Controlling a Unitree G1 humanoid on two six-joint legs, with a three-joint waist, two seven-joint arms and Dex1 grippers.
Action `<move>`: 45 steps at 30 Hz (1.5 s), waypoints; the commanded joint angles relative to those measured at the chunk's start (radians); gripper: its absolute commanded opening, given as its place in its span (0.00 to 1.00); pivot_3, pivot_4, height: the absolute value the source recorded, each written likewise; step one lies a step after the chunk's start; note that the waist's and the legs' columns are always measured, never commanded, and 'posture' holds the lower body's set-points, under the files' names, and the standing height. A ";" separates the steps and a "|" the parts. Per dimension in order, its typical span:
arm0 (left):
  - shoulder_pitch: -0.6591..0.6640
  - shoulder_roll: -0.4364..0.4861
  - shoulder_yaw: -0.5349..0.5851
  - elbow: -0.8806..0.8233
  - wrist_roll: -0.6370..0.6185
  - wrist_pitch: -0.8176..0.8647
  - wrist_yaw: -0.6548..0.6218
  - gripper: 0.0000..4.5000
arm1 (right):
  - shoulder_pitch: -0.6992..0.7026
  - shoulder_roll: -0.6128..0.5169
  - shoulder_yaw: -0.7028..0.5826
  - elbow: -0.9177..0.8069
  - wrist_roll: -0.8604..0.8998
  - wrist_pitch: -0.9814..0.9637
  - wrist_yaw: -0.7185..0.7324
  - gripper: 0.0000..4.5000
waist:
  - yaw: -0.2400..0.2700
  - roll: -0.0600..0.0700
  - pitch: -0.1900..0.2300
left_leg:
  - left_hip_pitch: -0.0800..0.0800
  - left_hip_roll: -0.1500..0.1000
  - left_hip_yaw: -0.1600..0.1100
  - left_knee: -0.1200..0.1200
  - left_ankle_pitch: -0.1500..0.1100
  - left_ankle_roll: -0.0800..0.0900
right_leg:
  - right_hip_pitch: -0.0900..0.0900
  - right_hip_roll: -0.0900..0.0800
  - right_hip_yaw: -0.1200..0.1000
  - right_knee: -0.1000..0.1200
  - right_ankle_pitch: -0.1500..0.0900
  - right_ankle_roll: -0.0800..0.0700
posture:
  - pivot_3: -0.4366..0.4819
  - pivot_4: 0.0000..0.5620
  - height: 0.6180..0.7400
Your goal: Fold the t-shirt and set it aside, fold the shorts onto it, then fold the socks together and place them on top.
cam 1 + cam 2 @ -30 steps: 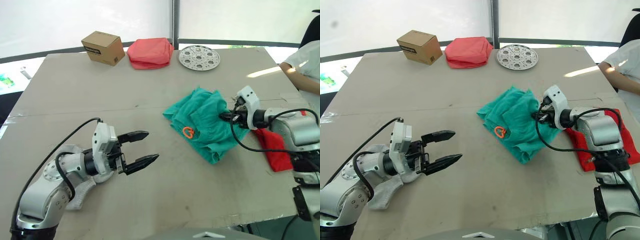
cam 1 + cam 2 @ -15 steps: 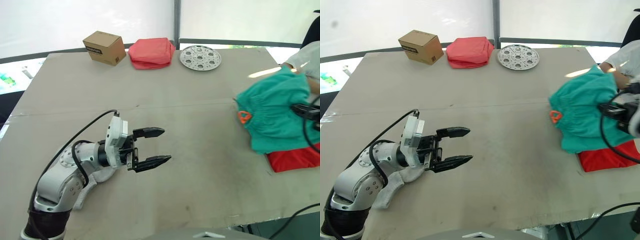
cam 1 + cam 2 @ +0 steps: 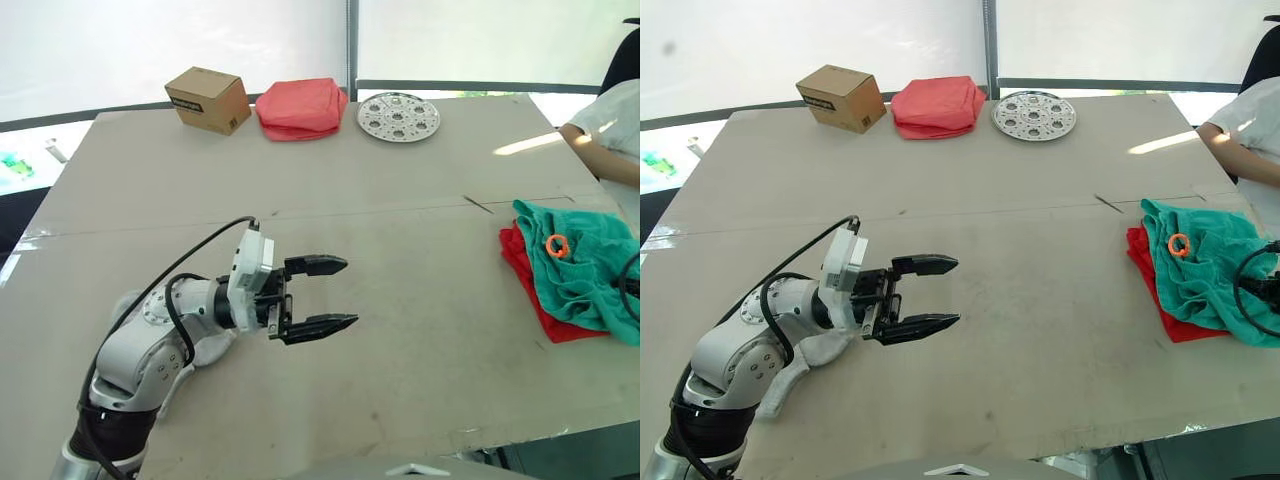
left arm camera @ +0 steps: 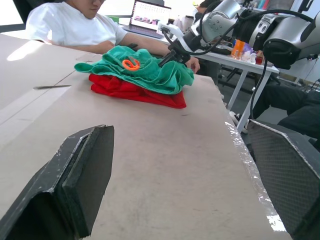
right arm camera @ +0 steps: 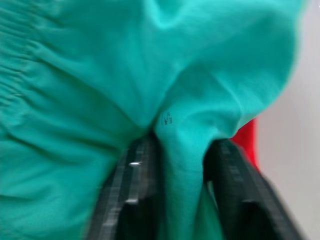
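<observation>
Laying the shorts onto the t-shirt at the right edge of the frame: second step of the task, judged nearly done. Teal, soft, rumpled fabric with a gathered elastic waistband and a small orange drawstring loop, heaped over the bright red, thin, smooth cloth, of which a flat folded margin shows along the left and lower side. Right claw opening around a ridge of teal fabric, black fingers parting on either side of the fold. Looks more bunched than neatly folded, so next likely fully letting go of the fabric and perhaps flattening the heap so the stack sits level.

Left claw hovering over the bare middle-left of the desk, two black fingers spread wide apart, nothing between them. Just below and behind that arm, at lower left, the socks: light grey, limp, soft, lying crumpled on the desk. Last step calls for turning that claw back toward them, gathering both together and carrying them across to the stack.

Along the top of the frame, well apart from all this: a cardboard box, a folded salmon-pink cloth bundle, and a round perforated metal disc. Desk surface matte, grey-beige, with a seam running across. At the right margin, a person's white sleeve.
</observation>
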 commanded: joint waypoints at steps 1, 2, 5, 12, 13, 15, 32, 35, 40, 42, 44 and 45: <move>0.021 0.012 0.013 -0.044 -0.012 0.001 0.001 1.00 | 0.170 -0.029 -0.193 -0.251 0.018 -0.213 0.089 0.81 | 0.005 0.000 0.000 | 0.000 0.000 0.000 0.000 0.000 0.000 | 0.000 0.000 0.000 0.000 0.000 0.001 | 0.48 0.27 1.00; 0.024 0.010 0.015 -0.045 -0.010 0.004 0.010 1.00 | 0.216 -0.010 -0.254 -0.312 0.035 -0.258 0.107 0.91 | 0.005 0.001 0.000 | -0.001 0.000 0.000 0.000 0.000 0.000 | 0.000 0.000 -0.001 0.000 -0.001 0.001 | 0.48 0.27 1.00; 0.036 0.014 0.037 -0.039 -0.009 0.019 0.041 1.00 | 0.302 0.069 -0.365 -0.523 0.120 -0.336 0.151 0.91 | -0.001 -0.001 0.000 | 0.000 0.001 -0.001 0.000 0.000 0.000 | 0.000 0.000 0.000 0.000 -0.001 0.003 | 0.48 0.27 1.00; 0.153 0.127 0.198 0.043 0.070 0.035 0.087 1.00 | 0.145 0.230 -0.071 -0.970 0.419 -0.220 0.093 0.91 | -0.027 -0.009 0.002 | 0.009 0.005 0.002 0.000 -0.001 -0.001 | 0.004 0.001 0.008 0.001 0.000 0.004 | 0.48 0.27 1.00; 0.182 0.149 0.232 0.057 0.069 0.036 0.074 1.00 | 0.114 0.242 0.004 -0.996 0.433 -0.209 0.105 0.91 | -0.032 -0.009 0.002 | 0.009 0.005 0.002 0.000 -0.001 -0.001 | 0.002 0.001 0.008 0.001 0.000 0.004 | 0.48 0.27 1.00; 0.256 0.196 0.308 0.085 0.091 0.000 0.027 1.00 | 0.062 0.273 0.140 -1.019 0.459 -0.202 0.149 0.91 | -0.029 -0.010 0.002 | 0.009 0.006 0.003 -0.002 -0.001 -0.001 | 0.000 0.001 0.008 0.002 0.000 0.003 | 0.48 0.27 1.00; 0.453 0.336 0.446 0.428 0.374 -0.390 -0.295 1.00 | 0.036 0.303 0.409 -0.931 0.338 -0.378 0.332 0.91 | 0.004 -0.009 0.003 | 0.001 0.002 0.002 0.001 -0.011 -0.003 | -0.004 -0.019 -0.015 0.001 -0.002 -0.001 | 0.48 0.27 1.00; 0.448 0.345 0.439 0.430 0.377 -0.383 -0.312 1.00 | 0.063 0.308 0.386 -0.972 0.386 -0.346 0.299 0.91 | -0.003 -0.009 0.003 | 0.001 0.003 0.002 0.000 -0.009 -0.001 | -0.004 -0.020 -0.017 0.002 -0.001 -0.003 | 0.48 0.27 1.00; 0.480 0.361 0.434 0.423 0.383 -0.364 -0.342 1.00 | 0.073 0.305 0.402 -0.976 0.371 -0.346 0.284 0.91 | -0.004 -0.009 0.003 | 0.002 0.005 0.002 0.000 -0.009 0.000 | -0.004 -0.017 -0.018 0.001 0.000 -0.005 | 0.48 0.27 1.00; 0.495 0.360 0.436 0.433 0.388 -0.379 -0.355 1.00 | 0.073 0.306 0.407 -0.988 0.379 -0.337 0.276 0.91 | -0.003 -0.009 0.004 | 0.002 0.005 0.002 0.000 -0.009 0.000 | -0.004 -0.017 -0.018 0.001 -0.001 -0.004 | 0.48 0.27 1.00; 0.491 0.357 0.447 0.467 0.379 -0.370 -0.360 1.00 | 0.066 0.307 0.415 -0.986 0.376 -0.336 0.275 0.91 | -0.001 -0.009 0.004 | 0.002 0.005 0.002 0.000 -0.009 0.000 | -0.004 -0.017 -0.018 0.001 -0.002 -0.001 | 0.48 0.27 1.00; 0.473 0.367 0.452 0.503 0.378 -0.379 -0.372 1.00 | 0.040 0.315 0.426 -0.983 0.378 -0.320 0.264 0.91 | -0.001 -0.009 0.004 | 0.002 0.005 0.002 0.000 -0.009 0.000 | -0.004 -0.017 -0.018 0.001 -0.002 -0.001 | 0.48 0.27 1.00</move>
